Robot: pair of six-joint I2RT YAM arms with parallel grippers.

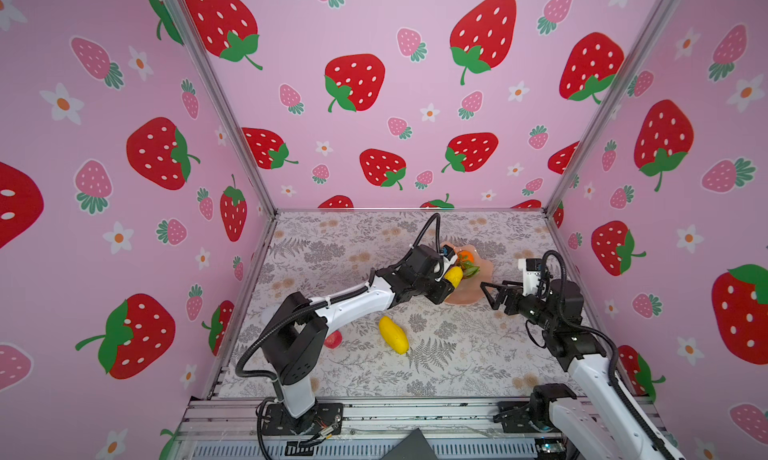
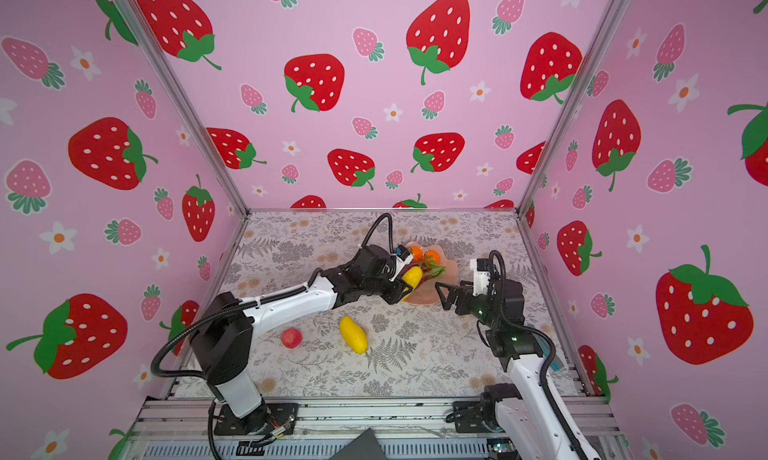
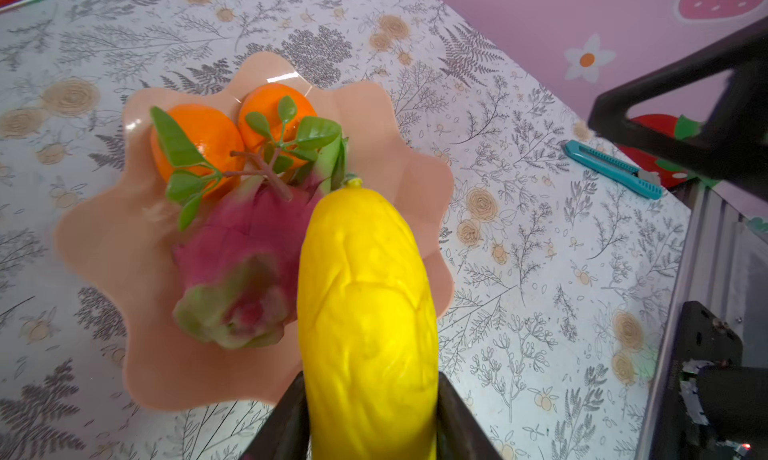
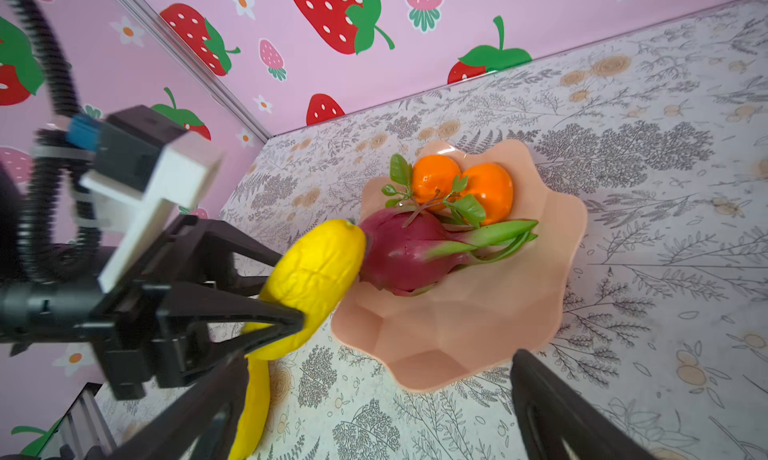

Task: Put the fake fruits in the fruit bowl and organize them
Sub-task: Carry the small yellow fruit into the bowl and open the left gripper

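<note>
Fruit-sorting scene on one flower-patterned table, enclosed by strawberry-print panels.

**Bowl.** One bowl, peach-pink with a wavy rim, stands toward the far right of the table in both top views.

**Fruits.** Six are counted.
- Three lie inside the bowl. Two oranges sit side by side at its far side, joined by one leafy twig. One dragon fruit, magenta with green tips, lies on its side just in front of them, with the twig resting across it.
- One yellow fruit is held by the left gripper, whose two fingers are clamped on its lower sides. The fruit is tilted, with its stem end over the bowl's left rim and pointing at the dragon fruit. Whether the two touch cannot be told.
- Two rest on the table outside the bowl. A second yellow fruit lies on its side near the middle. One red round fruit lies to its left, half hidden behind the left arm in a top view. They lie apart from each other and well apart from the bowl.

**Right gripper.** The right gripper hovers just right of the bowl. Its two fingers are spread wide, with nothing between them.

**Other.** One teal utility knife lies near the table's right edge.
</note>
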